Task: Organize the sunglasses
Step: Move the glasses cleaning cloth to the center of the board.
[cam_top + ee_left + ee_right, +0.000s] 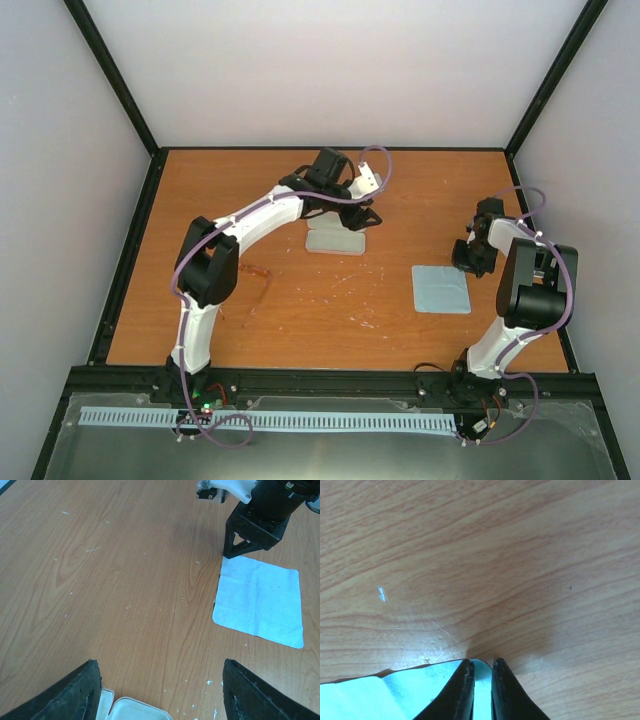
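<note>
The sunglasses show only as a faint, thin amber-brown outline (pixel 256 272) on the wood beside my left arm's elbow. The pale grey case (pixel 335 241) lies at the table's middle back, and its edge (pixel 135 710) shows between the fingers in the left wrist view. My left gripper (pixel 352 214) (pixel 160 690) hangs open just above it, holding nothing. The light blue cloth (pixel 441 288) (pixel 260 600) lies flat at the right. My right gripper (pixel 470 262) (pixel 482 670) is down at the cloth's far right corner, jaws nearly together with the cloth's (pixel 395 695) corner pinched between them.
A black frame rail (pixel 330 378) runs along the table's near edge, and grey walls close in the other three sides. Small white specks (pixel 210 682) dot the wood between case and cloth.
</note>
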Controlling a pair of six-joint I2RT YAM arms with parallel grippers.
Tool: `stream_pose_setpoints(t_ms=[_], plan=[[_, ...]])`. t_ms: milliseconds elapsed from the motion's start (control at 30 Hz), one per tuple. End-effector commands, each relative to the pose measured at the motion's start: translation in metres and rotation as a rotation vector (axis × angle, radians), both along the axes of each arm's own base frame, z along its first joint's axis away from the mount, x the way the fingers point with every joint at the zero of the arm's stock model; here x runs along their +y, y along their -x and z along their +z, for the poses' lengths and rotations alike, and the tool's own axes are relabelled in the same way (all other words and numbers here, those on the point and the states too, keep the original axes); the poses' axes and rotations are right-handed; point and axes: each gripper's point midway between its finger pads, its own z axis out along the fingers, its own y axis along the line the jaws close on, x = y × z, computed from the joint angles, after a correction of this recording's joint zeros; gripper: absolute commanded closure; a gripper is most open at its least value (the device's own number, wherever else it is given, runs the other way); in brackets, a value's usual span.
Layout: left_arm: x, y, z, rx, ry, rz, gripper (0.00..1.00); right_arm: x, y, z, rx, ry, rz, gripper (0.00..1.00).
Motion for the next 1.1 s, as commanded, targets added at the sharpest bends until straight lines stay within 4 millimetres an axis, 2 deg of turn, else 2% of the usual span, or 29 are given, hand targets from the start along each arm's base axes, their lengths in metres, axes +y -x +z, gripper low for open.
stream_pose_setpoints(t_ms=[0,67,300,600,733,867,1067], plan=[[-0.013,0.007,-0.003,0.018,0.023,-0.024,0.33,0.011,0.023,-0.016,0.109,-0.062,-0.013,0.93],[-0.016,0.008,-0.005,0.018,0.022,-0.032,0.33,0.012,0.023,-0.016,0.112,-0.07,-0.008,0.97],[-0.032,0.022,-0.022,0.057,0.003,-0.071,0.34,0.015,0.021,-0.012,0.096,-0.087,-0.025,0.97],[-0.066,0.049,-0.082,0.111,-0.137,-0.109,0.38,0.01,0.004,0.009,-0.007,-0.073,-0.104,0.97],[-0.084,0.054,-0.099,0.078,-0.192,-0.114,0.39,0.004,0.003,0.01,-0.009,-0.041,-0.119,0.97],[-0.101,0.056,-0.108,0.062,-0.202,-0.12,0.41,0.0,0.0,0.009,-0.009,-0.022,-0.122,0.97],[-0.113,0.054,-0.116,0.039,-0.208,-0.121,0.44,0.0,-0.001,0.011,-0.017,-0.021,-0.128,0.97]])
